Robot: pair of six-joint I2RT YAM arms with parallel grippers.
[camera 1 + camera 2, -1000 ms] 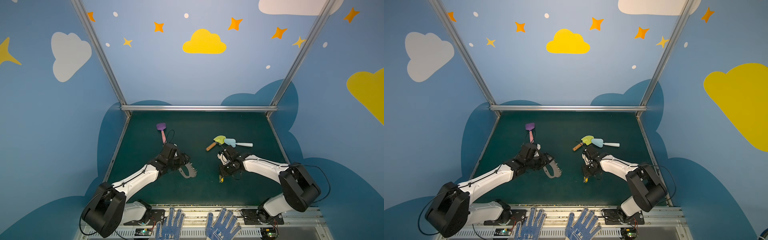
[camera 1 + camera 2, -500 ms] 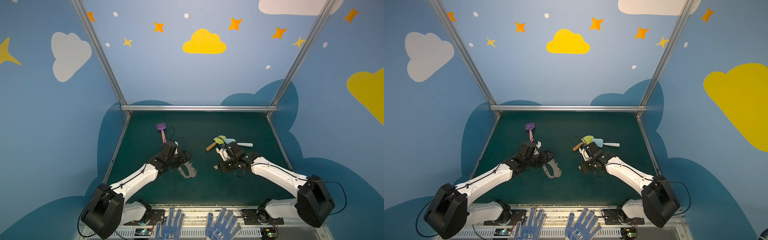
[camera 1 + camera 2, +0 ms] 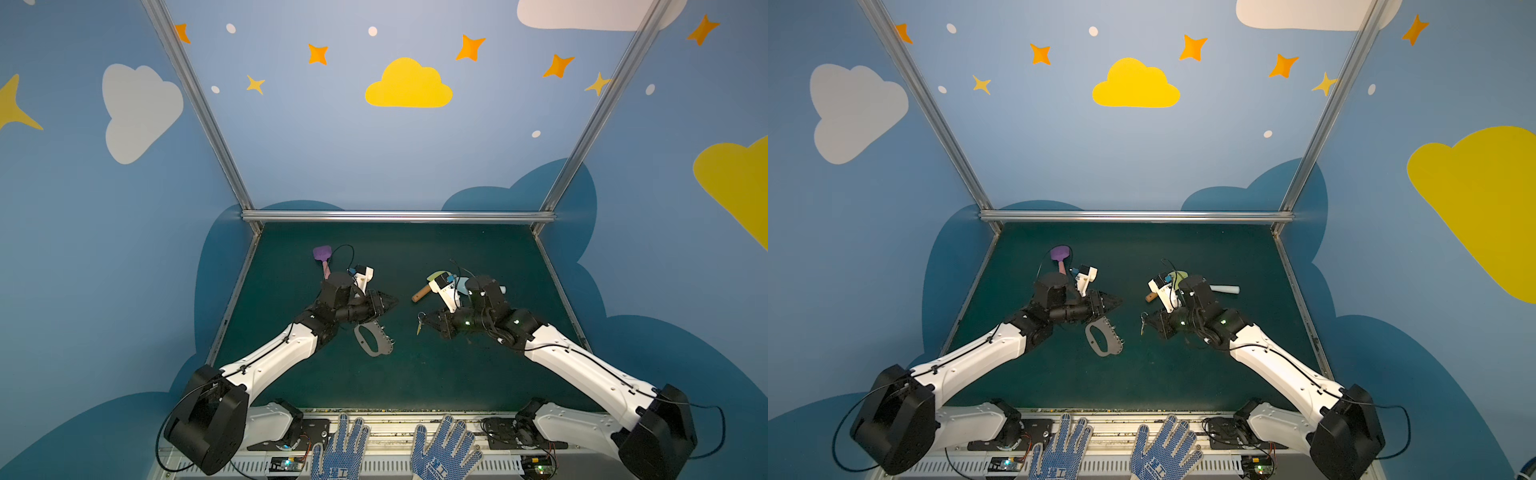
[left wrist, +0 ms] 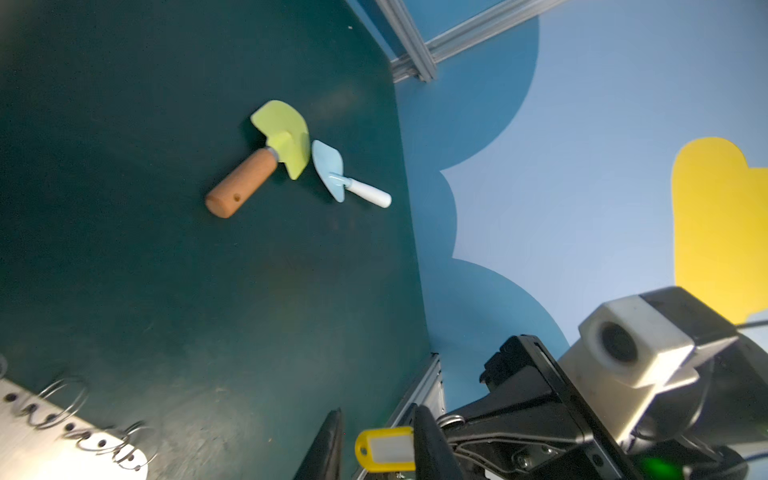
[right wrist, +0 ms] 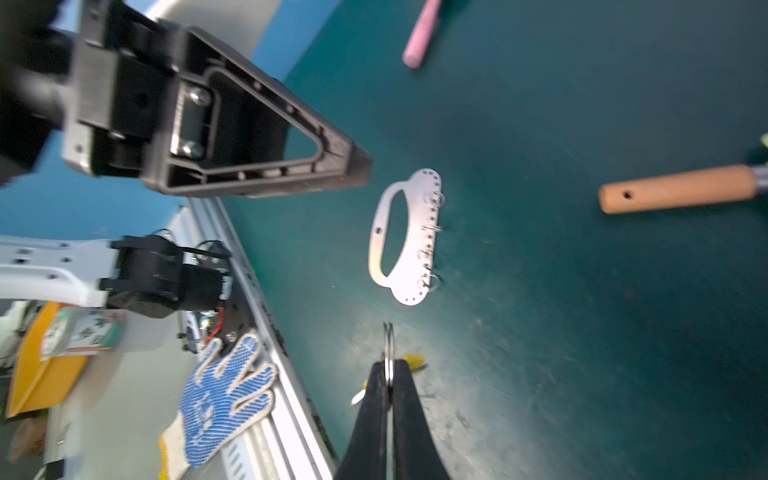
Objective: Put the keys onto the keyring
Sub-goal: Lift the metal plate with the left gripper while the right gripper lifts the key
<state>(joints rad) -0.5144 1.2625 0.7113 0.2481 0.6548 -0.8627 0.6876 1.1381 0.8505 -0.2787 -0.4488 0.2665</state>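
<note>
Looking across the green worktop (image 3: 415, 374), you have the left claw (image 3: 392, 300) left of centre, its fingers (image 4: 328, 444) parted by a clear gap and gripping nothing. The right claw (image 3: 427, 322) faces it from the right, pinched tight on the small ring of the keys (image 3: 420, 325), which dangle with the blade pointing down the frame. The keyring (image 3: 374, 341) lies on the worktop just below the left claw, untouched. Its long axis runs from upper left to lower right, and its holed edge faces right.
</note>
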